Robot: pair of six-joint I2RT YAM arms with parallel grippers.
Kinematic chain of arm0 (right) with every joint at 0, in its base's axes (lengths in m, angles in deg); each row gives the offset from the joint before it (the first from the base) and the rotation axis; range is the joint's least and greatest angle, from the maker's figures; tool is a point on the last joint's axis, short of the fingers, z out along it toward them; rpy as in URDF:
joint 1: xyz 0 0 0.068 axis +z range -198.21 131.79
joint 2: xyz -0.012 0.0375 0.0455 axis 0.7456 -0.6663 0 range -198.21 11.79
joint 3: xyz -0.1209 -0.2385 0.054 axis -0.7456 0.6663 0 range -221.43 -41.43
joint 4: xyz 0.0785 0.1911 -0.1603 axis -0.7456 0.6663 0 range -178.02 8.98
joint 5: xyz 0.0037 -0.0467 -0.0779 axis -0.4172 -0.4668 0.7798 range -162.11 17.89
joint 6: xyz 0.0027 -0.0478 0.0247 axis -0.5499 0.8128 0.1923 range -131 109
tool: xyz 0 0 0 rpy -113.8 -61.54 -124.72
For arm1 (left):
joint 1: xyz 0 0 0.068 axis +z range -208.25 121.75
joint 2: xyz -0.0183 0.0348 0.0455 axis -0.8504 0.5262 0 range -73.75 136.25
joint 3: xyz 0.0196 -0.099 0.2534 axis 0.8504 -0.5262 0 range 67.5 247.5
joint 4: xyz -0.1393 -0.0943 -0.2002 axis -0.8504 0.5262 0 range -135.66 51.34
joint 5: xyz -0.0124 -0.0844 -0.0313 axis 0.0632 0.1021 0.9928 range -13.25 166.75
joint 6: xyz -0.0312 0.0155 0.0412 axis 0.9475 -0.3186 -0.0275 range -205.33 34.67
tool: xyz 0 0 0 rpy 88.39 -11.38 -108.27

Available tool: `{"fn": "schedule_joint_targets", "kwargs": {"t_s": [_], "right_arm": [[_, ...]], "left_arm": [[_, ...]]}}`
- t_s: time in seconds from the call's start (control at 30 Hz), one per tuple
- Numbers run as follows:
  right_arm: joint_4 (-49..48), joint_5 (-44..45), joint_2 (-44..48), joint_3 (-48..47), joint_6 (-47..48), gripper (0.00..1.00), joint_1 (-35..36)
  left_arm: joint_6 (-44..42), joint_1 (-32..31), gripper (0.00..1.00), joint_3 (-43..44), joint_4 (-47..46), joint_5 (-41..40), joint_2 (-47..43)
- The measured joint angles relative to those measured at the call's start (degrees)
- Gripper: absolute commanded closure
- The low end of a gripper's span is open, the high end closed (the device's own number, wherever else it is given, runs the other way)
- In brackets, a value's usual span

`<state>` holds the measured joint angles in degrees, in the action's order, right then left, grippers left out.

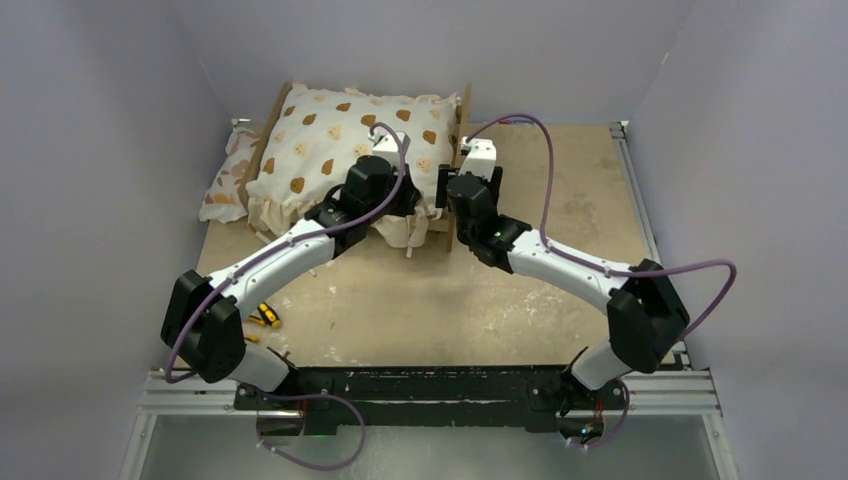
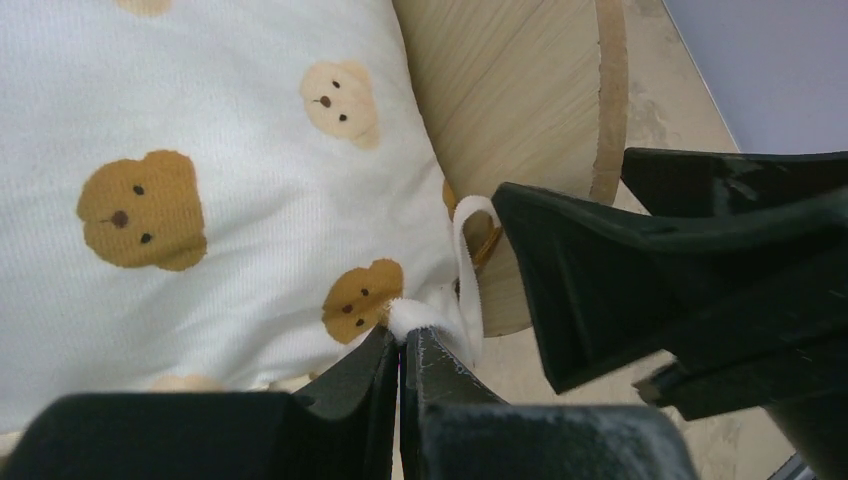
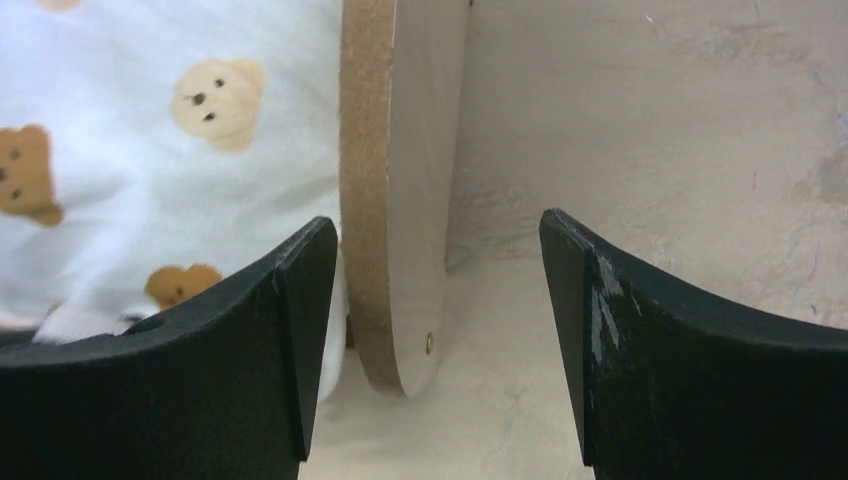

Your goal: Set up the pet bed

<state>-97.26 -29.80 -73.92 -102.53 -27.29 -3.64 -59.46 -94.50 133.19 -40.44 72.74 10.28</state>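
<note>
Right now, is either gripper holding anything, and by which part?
The left gripper pinches the cushion by its white edge near a corner. The right gripper is open astride a wooden board of the bed, holding nothing.

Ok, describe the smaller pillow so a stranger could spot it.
Start at the wooden pet bed at the table's far end, under the big bear-print cushion. The small pillow lies on the tabletop beside its left rail; finer print, no bears.
</note>
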Motion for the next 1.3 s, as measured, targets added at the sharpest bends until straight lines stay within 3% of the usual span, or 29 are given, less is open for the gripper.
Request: {"fn": "schedule_joint_targets", "kwargs": {"t_s": [0.2,0.43,0.7,1.0,1.3], "right_arm": [[4.3,6.1,-7.7,-4.8,-5.1,0.19,0.0],[7.8,7.7,-12.0,-3.5,-10.7,0.18,0.0],[10.2,6.3,-10.8,-1.2,-13.6,0.17,-0.2],[14.3,4.8,-2.0,-4.5,-8.9,0.16,0.1],[16.2,6.1,-7.6,-5.8,-8.5,0.15,-0.1]], "left_arm": [[-0.1,-1.3,1.0,-0.1,0.0,-2.4,0.4],[-0.2,-2.2,1.0,-2.6,-0.6,-3.6,0.5],[-0.4,-2.6,1.0,-4.3,-1.4,-3.9,0.6],[-0.6,-3.2,1.0,-4.7,-1.5,-4.3,0.6],[-0.6,-3.2,1.0,-4.7,-2.4,-4.6,0.6]]}}
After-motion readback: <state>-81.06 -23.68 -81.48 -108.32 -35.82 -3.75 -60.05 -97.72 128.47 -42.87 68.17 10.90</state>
